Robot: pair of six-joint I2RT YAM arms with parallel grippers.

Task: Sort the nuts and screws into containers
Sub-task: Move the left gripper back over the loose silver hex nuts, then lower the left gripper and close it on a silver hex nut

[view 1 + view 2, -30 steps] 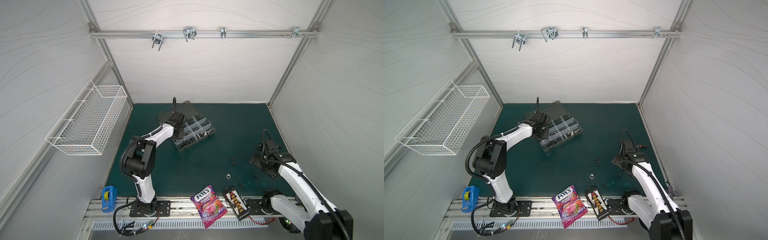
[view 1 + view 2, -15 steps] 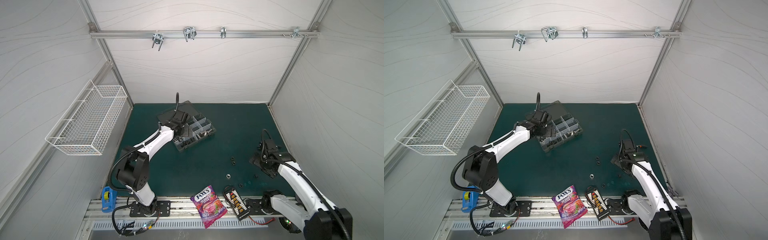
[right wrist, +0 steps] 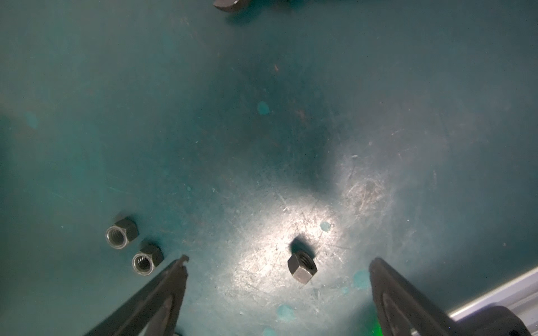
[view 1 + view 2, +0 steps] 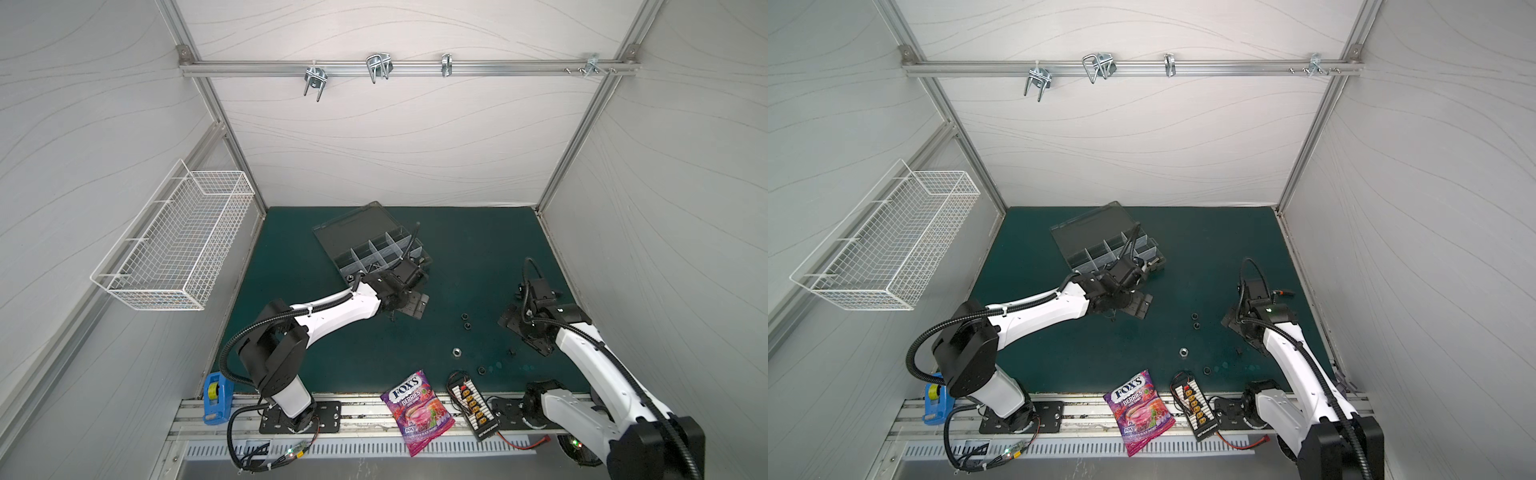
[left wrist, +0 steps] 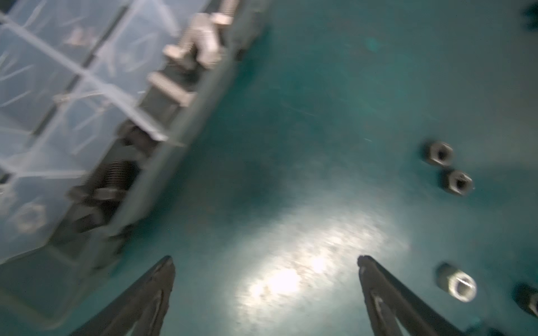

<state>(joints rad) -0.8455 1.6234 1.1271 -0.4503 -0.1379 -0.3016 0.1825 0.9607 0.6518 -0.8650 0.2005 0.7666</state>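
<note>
Hovering beside the organizer box [image 4: 340,266], your left gripper [image 5: 265,258] gapes wide, empty; screws [image 5: 201,40] sit in the box's edge compartments [image 5: 81,71]. Nuts [image 4: 456,352] dot the worktop [image 4: 478,257]. Right gripper [image 3: 278,259], jaws spread, brackets one black nut [image 3: 302,266] near the right edge. White walls [image 4: 395,145].

My left gripper [image 4: 411,306] hovered just beside the organizer box [image 4: 353,237]; right gripper [image 4: 524,334] was near loose nuts [image 4: 456,352] on the green mat [image 4: 332,353].
</note>
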